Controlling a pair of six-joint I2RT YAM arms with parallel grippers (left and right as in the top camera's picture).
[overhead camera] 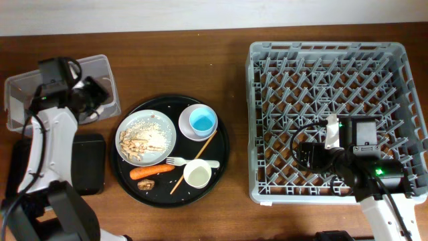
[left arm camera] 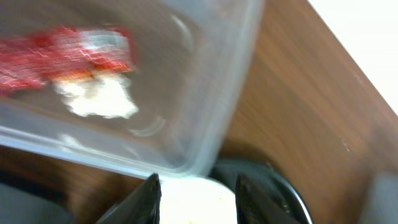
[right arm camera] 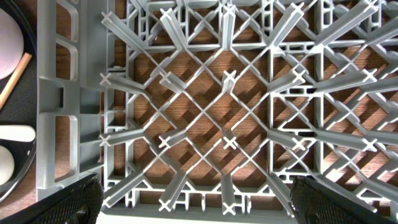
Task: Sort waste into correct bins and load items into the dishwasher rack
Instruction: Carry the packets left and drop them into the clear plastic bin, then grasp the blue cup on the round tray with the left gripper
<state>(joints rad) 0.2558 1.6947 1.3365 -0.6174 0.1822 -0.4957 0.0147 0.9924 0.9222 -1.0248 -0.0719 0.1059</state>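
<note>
My left gripper (overhead camera: 100, 102) (left arm camera: 198, 186) is open and empty, at the right corner of the clear plastic bin (overhead camera: 20, 94) (left arm camera: 186, 74). A red wrapper (left arm camera: 56, 53) and white crumpled paper (left arm camera: 99, 96) lie in that bin. On the black round tray (overhead camera: 224, 144) are a plate of food scraps (overhead camera: 147, 137), a blue cup (overhead camera: 202, 122) on a saucer, a chopstick (overhead camera: 197, 157), a white fork (overhead camera: 190, 161), a carrot (overhead camera: 150, 171) and a small white cup (overhead camera: 198, 175). My right gripper (overhead camera: 302, 155) (right arm camera: 196, 199) is open wide and empty over the front left of the grey dishwasher rack (overhead camera: 267, 191) (right arm camera: 68, 93).
A black bin (overhead camera: 87, 164) stands left of the tray, below the clear bin. A small brown scrap (overhead camera: 147, 183) lies by the carrot. The tray's edge (right arm camera: 25, 155), the chopstick (right arm camera: 13, 81) and the fork handle (right arm camera: 15, 132) show left of the rack in the right wrist view.
</note>
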